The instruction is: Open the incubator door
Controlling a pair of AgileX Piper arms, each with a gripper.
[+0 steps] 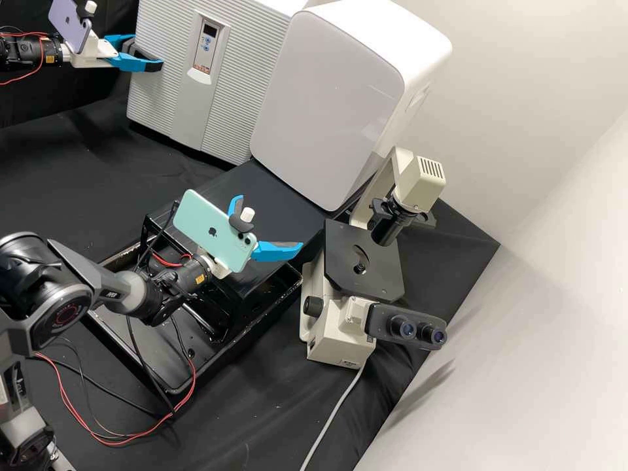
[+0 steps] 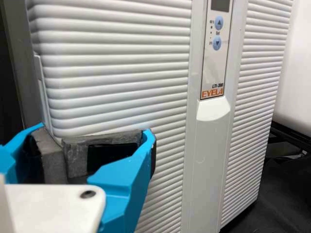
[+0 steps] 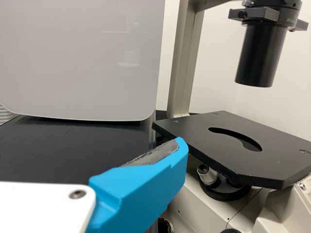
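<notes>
On the white ribbed incubator (image 2: 112, 77), a rectangular white panel (image 2: 214, 63) reads "LTI-", digits blurred, and orange "EYELA"; round blue buttons (image 2: 219, 22) show arrows. The mint-green phone (image 1: 199, 224) and lavender phone (image 1: 73, 31) bear apple logos.

Cropped Edges and Blind Spots

From my seat, the high view's top edge crops the incubator (image 1: 157, 91), and the white cabinet (image 1: 327, 104) hides part of its side. Its screen (image 1: 210, 30) is too small for me to read there; the left wrist view cuts it off. I can't tell whether the left gripper (image 1: 148, 51) touches the door. The green phone (image 1: 212, 229) partly covers the right gripper (image 1: 269, 221). My right wrist view crops the microscope (image 1: 340, 330).
</notes>
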